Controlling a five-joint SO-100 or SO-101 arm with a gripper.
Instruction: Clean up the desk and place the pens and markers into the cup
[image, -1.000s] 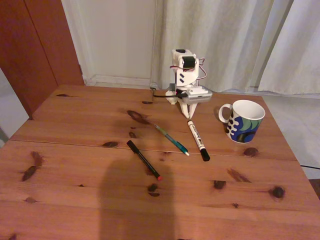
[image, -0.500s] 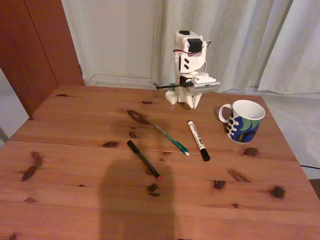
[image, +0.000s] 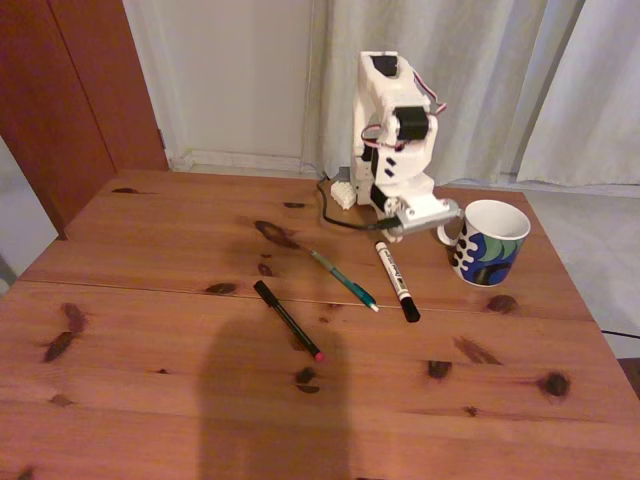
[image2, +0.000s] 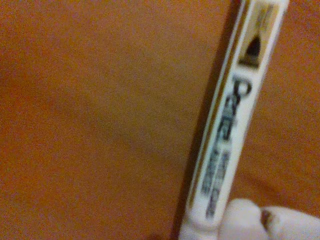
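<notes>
The white arm (image: 392, 130) is seen upright in the upper centre of the fixed view, folded forward and down. The gripper (image: 392, 236) is angled low; its jaws are shut.

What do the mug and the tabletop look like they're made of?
The cup looks like glazed ceramic: a smooth white body with a blue, green and black pattern around its side. The desk looks like reddish-brown pine, judging by its dark knots, visible grain and the seam between planks.
</notes>
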